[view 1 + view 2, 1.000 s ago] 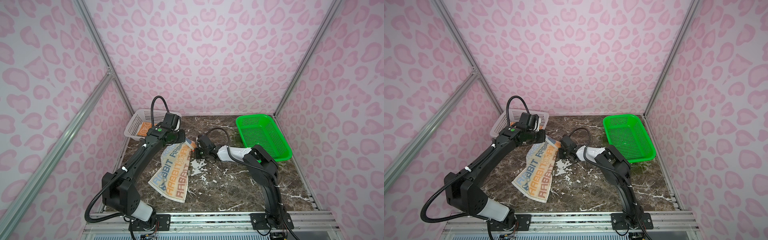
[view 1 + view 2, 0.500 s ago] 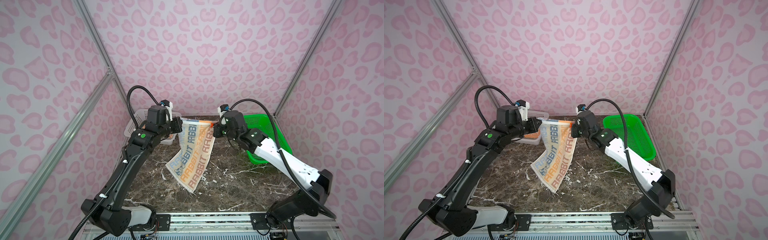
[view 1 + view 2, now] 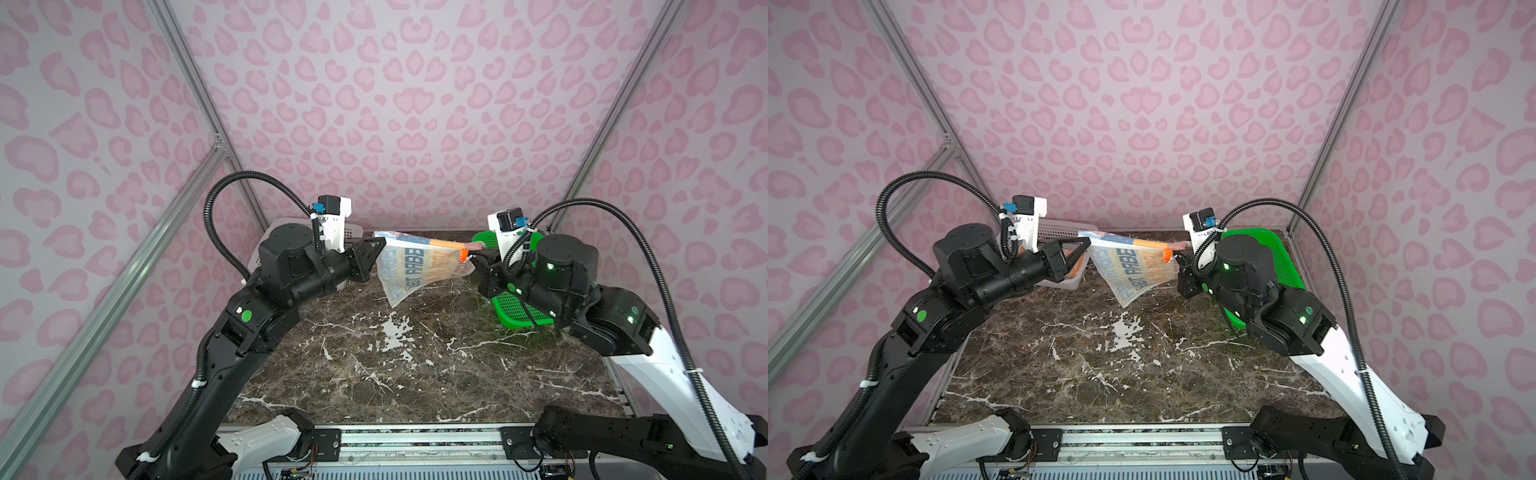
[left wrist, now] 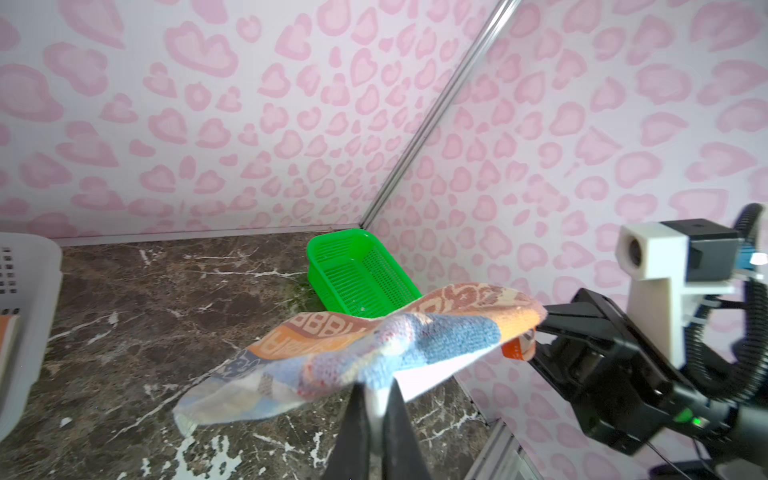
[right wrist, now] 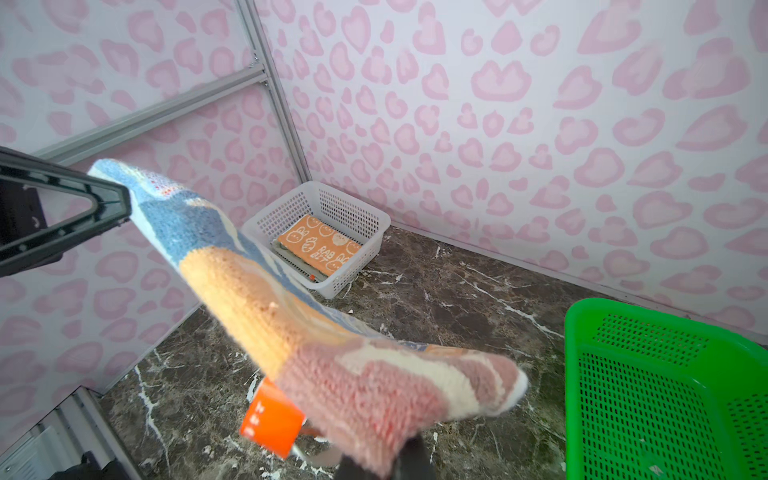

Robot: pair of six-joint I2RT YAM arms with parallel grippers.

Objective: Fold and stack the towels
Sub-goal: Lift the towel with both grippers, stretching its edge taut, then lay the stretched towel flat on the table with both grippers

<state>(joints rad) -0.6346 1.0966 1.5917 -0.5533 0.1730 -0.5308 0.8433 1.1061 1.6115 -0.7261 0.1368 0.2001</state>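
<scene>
Holding one towel (image 3: pixel 419 266) aloft over the far middle of the table (image 3: pixel 395 374), we are pinching it at both ends of its top edge. The left gripper (image 3: pixel 379 244) is clamped shut on the left corner, and the right gripper (image 3: pixel 473 261) is clamped shut on the right corner, beside an orange tag (image 5: pixel 272 419). That held edge is running left to right between the two grippers, dipping a little toward the right, and this is the line we are judging the coming move by. The cloth is hanging down from it and toward the near side, with its lowest corner sitting nearer the left gripper and hanging apart from the table below. Neither gripper is nearer than the other, since each is gripping its own corner. We are therefore reckoning that both will need to come down together to lay the sheet flat before any fold. Counting the towels, we are seeing one in the air and one orange towel (image 5: pixel 320 245) lying folded in the white basket (image 5: pixel 340 205) at the far left. Something is looking like at least one more layer under it, though we cannot tell how many. We are counting two baskets, the white one and a green basket (image 4: pixel 361 274) at the far right, in which no towel is showing. We are counting two grippers as well, each busy with a corner.
</scene>
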